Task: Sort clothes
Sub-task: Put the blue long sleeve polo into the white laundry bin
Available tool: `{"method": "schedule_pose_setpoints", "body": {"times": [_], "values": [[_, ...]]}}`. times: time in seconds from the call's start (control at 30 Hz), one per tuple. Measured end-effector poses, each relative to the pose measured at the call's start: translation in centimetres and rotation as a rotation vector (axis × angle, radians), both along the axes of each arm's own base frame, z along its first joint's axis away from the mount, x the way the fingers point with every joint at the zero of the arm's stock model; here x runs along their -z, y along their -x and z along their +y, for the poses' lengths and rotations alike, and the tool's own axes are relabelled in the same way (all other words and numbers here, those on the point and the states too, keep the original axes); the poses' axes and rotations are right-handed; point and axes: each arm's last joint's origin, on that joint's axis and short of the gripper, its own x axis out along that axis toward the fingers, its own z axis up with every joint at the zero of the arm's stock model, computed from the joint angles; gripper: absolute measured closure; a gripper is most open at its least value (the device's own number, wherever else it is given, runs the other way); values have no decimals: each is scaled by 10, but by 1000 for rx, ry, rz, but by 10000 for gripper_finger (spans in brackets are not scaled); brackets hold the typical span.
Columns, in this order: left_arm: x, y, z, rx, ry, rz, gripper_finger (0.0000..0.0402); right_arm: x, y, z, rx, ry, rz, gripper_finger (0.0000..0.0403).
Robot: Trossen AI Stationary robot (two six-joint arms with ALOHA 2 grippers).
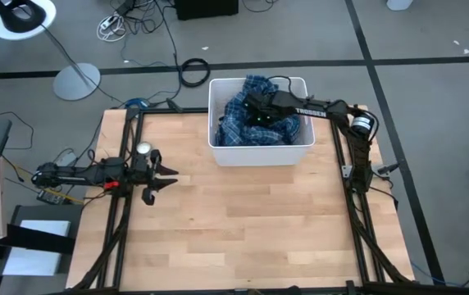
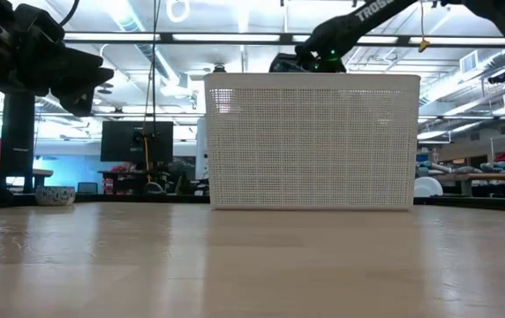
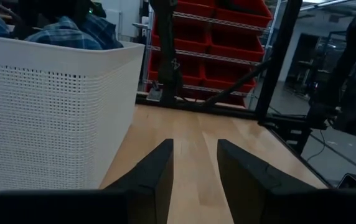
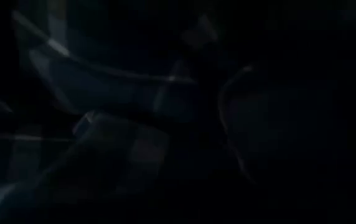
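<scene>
Over the bin: right gripper buried in plaid shirt, fingers together, hold unconfirmed | left gripper apart, idle beside bin | risk: your lift snags the rim or drags extra cloth.

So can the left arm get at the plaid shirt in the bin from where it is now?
Probably yes, after some travel. The left gripper is open and empty at the table's left edge, with bare wood between it and the bin. But the right gripper is already down in the plaid shirt, crowding it.
</scene>
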Motion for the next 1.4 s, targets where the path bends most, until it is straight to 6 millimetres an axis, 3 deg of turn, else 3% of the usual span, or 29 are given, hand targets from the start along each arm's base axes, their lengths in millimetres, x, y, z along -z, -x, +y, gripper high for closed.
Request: {"method": "schedule_pose_setpoints", "body": {"times": [0.23,0.63,0.87,1.07,1.27,1.4], "values": [[0,0,0,0,-1,-1,273,-30,13,1,82,15,-75,403],[0,0,0,0,-1,-3,273,-138,64,26,210,330,-304,403],[0,0,0,0,-1,-3,273,-181,57,63,40,392,-614,403],[0,0,0,0,-1,-3,273,-171,43,87,24,266,-610,403],[-1,0,0,0,-1,-5,273,-122,19,83,62,137,-405,403],[-1,0,0,0,-1,-5,273,-77,-7,71,65,94,-291,403]]}}
